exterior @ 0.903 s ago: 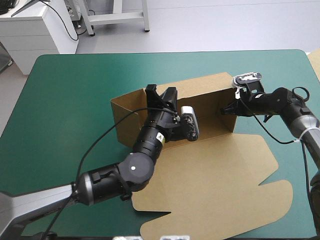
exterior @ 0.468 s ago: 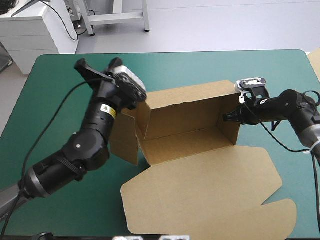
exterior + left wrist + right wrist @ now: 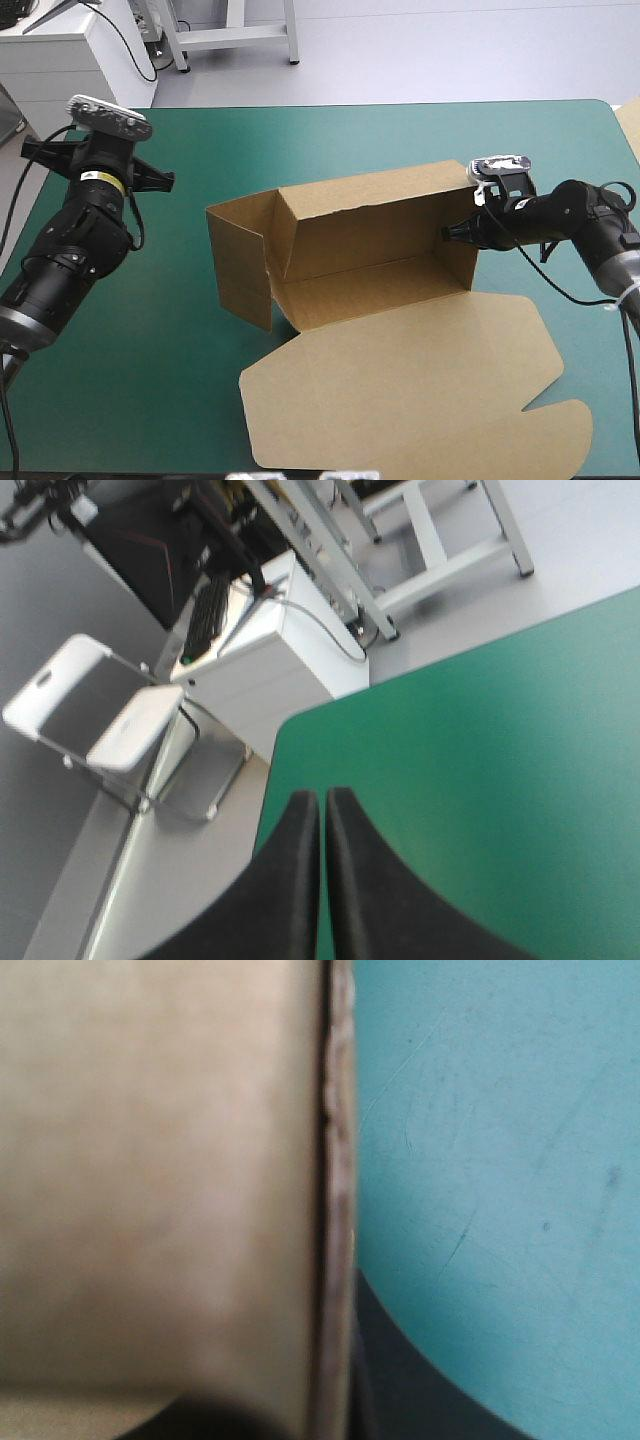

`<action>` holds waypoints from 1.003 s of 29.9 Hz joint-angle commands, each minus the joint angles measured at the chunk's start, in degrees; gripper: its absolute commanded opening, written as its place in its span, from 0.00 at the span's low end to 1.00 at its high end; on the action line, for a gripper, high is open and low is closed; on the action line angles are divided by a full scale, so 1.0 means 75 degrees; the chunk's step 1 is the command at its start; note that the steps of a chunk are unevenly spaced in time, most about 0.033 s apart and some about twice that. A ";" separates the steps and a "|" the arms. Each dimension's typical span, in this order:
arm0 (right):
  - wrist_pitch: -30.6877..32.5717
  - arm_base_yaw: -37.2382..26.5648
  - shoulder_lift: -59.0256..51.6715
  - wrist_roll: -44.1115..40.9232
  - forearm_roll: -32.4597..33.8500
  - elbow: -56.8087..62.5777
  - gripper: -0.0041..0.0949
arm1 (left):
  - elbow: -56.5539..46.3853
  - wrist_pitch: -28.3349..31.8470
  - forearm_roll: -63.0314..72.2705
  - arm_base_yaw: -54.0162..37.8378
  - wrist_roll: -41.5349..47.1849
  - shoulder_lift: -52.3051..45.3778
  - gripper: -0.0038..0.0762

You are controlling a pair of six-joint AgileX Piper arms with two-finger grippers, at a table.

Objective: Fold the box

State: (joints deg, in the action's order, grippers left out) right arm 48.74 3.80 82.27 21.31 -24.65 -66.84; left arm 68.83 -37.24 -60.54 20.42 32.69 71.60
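Note:
The brown box point(image 3: 370, 235) stands mid-table with its back wall up and its lid point(image 3: 400, 385) flat toward the front edge. Its left end flap point(image 3: 238, 262) hangs open, angled outward. My right gripper point(image 3: 457, 232) is shut on the box at the right end wall point(image 3: 463, 262). In the right wrist view the wall's edge point(image 3: 338, 1160) runs between the fingers point(image 3: 420, 1380), board point(image 3: 150, 1180) on one side. My left gripper point(image 3: 98, 152) is raised over the table's left side, well away from the box. Its fingertips point(image 3: 322, 802) are shut on nothing and point over the table's far left corner.
Teal-green cover point(image 3: 380, 140) lies bare behind the box and to its left point(image 3: 170, 300). The lid reaches close to the table's front edge. More brown board point(image 3: 630, 125) shows at the table's right edge.
My left arm swung from above the box away to the left. The box's left end flap fell open outward. The right gripper stayed on the right wall.

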 commanded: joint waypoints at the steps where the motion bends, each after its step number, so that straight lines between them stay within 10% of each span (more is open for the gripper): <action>1: 0.0877 0.0091 -0.0030 -0.0475 -0.0262 -0.0171 0.04 | 0.0246 0.0268 0.1448 -0.0735 -0.0977 -0.0230 0.05; 19: -0.0068 0.0532 0.1844 -0.0585 0.0404 -0.1495 0.05 | 0.0246 -0.0733 0.5794 -0.1798 -0.3740 -0.0230 0.05; 30: -0.0271 0.0532 0.2510 -0.0585 0.0585 -0.2375 0.31 | 0.0246 -0.1212 0.5810 -0.1798 -0.3770 -0.0230 0.05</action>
State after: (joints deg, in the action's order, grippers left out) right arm 44.62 7.76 103.09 16.64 -21.80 -82.18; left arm 68.83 -48.35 -16.64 6.99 4.28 71.60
